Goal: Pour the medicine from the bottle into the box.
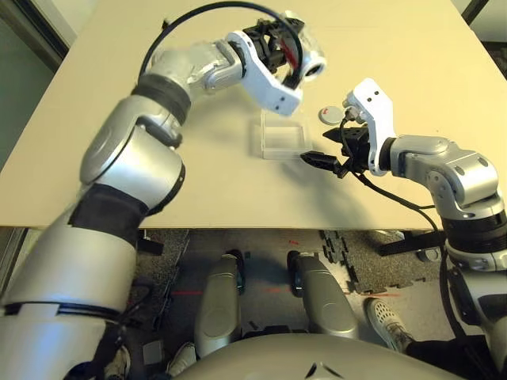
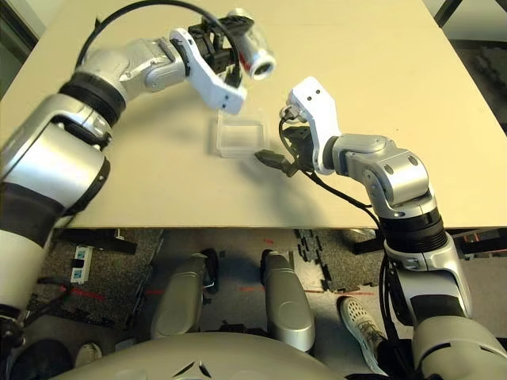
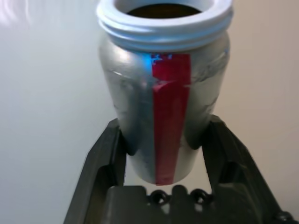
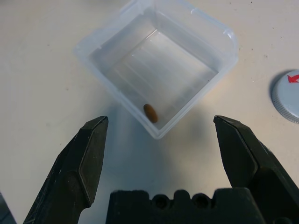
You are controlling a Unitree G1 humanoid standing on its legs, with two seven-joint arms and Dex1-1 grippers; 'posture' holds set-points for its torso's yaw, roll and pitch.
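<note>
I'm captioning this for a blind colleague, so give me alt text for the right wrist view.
A clear square plastic box sits on a pale table with one small brown pill lying inside it near one corner. The right gripper hovers just short of it, its two black fingers spread wide and empty. A grey cap with a red mark lies beside the box.

Even, bright light falls from overhead on the pale desk (image 1: 412, 71), and both head views are sharp across the desk. Soft shadows lie under the left arm and beside the clear box (image 1: 283, 136). The silver forearms carry broad white glare. Below the desk's near edge the floor is dim. In the left wrist view the bottle (image 3: 166, 93) is slightly soft, with bluish sheen on its metal skin, and the background is blurred. In the right wrist view the box walls glint faintly, while the black jaws in the foreground are slightly soft.
</note>
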